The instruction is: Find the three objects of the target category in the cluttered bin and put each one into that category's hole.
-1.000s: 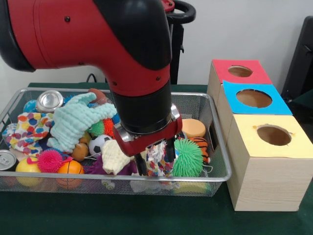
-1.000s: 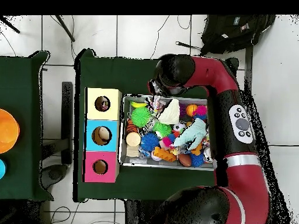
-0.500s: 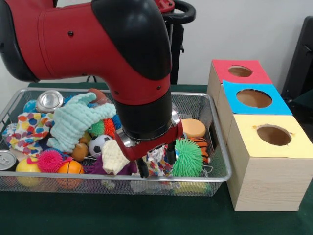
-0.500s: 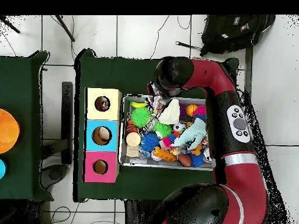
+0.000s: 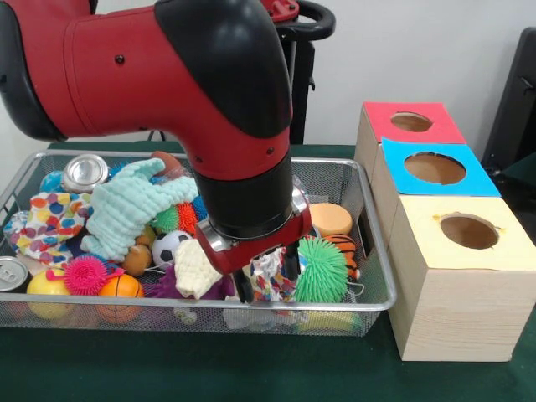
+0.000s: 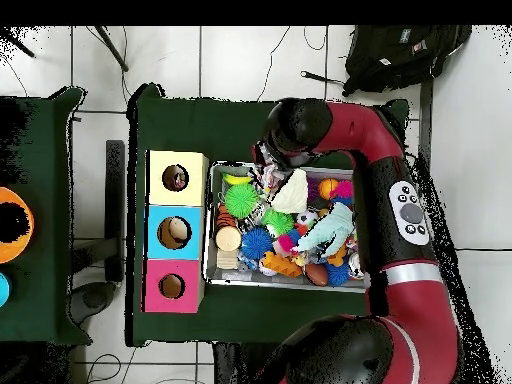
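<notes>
My gripper [image 5: 269, 285] is low in the near right part of the wire bin [image 5: 368, 301]. Its two black fingers stand on either side of a small cloth with a colourful print [image 5: 270, 272] and are wide open. A cream cloth [image 5: 197, 268] lies just left of it and a green spiky ball [image 5: 322, 268] just right. A mint cloth [image 5: 126, 209] and a spotted cloth [image 5: 50, 222] lie further left. In the overhead view the arm's wrist [image 6: 297, 125] hides the gripper over the bin's edge.
Three wooden boxes stand right of the bin, with holes in red [image 5: 410, 123], blue [image 5: 435, 167] and yellow [image 5: 469, 232] tops. Cans [image 5: 84, 172], balls [image 5: 120, 287] and an orange disc [image 5: 331, 219] crowd the bin. A black bag [image 6: 400, 50] lies on the floor.
The arm's upper links have shifted slightly. The gripper has stayed at the same spot in the bin, with the printed cloth still between its fingers.
</notes>
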Controlling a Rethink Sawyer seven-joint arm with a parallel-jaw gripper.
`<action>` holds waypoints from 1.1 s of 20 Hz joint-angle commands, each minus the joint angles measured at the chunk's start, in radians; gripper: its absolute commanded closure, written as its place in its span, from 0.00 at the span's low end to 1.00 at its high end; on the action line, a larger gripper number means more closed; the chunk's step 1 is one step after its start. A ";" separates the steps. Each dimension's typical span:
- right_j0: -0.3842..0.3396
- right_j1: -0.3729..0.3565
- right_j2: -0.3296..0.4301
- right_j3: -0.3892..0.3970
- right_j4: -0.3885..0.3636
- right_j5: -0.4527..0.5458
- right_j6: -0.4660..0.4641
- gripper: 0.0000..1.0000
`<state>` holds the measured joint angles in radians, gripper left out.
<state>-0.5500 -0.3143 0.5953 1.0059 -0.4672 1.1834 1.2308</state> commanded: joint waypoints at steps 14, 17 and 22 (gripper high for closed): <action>-0.097 -0.062 -0.037 0.285 -0.058 -0.058 -0.124 0.00; -0.110 -0.065 -0.031 0.308 -0.036 -0.088 -0.058 1.00; -0.120 -0.077 -0.024 0.342 -0.033 -0.117 -0.033 1.00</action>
<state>-0.6484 -0.3678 0.5929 1.2348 -0.4746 1.1642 1.2308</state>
